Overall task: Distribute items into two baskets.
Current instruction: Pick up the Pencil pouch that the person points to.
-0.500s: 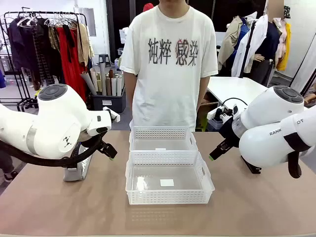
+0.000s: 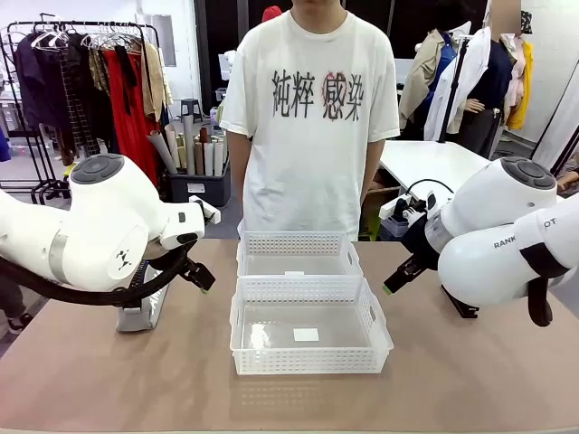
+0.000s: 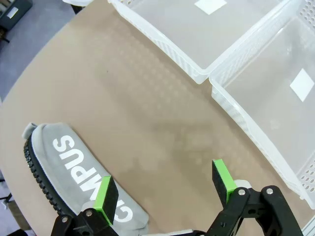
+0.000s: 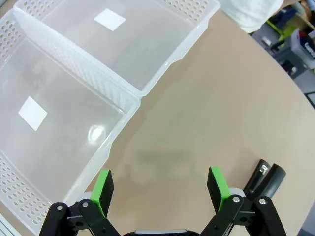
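Note:
Two white lattice-sided baskets stand end to end at mid-table, the near basket point(image 2: 237, 318) and the far basket point(image 2: 242, 257), both holding nothing. The grey "CAMPUS" pouch point(image 3: 64, 162) lies flat on the table just under my left gripper point(image 3: 165, 184), which is open and hovers above it. In the front view the pouch point(image 2: 136, 312) sits partly hidden beneath my left arm, left of the baskets. My right gripper point(image 4: 160, 187) is open above bare table, with the black stapler point(image 4: 266, 179) beside its right finger. My left gripper point(image 2: 201, 276) and my right gripper point(image 2: 395, 278) flank the baskets.
A person in a white printed T-shirt point(image 2: 312, 117) stands at the far edge behind the baskets, hands out of sight. Bare tan tabletop point(image 2: 470, 380) spreads in front of and beside the baskets. The table's rounded edge point(image 3: 44, 54) runs close to the pouch.

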`<state>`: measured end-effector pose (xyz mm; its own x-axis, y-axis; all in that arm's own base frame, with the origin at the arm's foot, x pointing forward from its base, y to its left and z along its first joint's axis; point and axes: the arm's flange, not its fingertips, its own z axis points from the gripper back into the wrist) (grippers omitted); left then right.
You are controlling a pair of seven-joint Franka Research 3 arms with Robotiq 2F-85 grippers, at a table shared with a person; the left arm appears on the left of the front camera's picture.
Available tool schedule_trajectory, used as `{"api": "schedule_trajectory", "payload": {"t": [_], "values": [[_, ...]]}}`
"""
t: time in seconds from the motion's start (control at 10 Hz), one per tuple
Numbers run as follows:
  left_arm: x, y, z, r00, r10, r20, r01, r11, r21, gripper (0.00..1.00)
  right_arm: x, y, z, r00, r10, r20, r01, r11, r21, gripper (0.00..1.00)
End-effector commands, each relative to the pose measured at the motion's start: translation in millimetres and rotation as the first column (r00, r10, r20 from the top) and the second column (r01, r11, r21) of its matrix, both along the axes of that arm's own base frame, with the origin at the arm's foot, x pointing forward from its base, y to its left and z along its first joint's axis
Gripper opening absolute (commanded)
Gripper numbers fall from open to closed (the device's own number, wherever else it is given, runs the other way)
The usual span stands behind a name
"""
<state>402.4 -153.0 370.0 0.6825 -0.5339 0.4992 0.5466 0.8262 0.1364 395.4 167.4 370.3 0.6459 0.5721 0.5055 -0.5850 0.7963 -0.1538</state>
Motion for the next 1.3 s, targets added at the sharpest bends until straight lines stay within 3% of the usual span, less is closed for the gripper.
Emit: {"api": "schedule_trajectory", "payload": {"t": [0.0,1.2], "values": [[0.3,0.9,0.2,1.000,0.002,0.000,-0.002,1.000,-0.001,1.00,0.0,-0.1,0.1,1.000,0.000,0.000,0.000,1.000,0.000,1.00],[0.3,0.9,0.2,1.000,0.002,0.000,-0.002,1.000,-0.001,1.00,0.0,-0.1,0.1,1.000,0.000,0.000,0.000,1.000,0.000,1.00]]}}
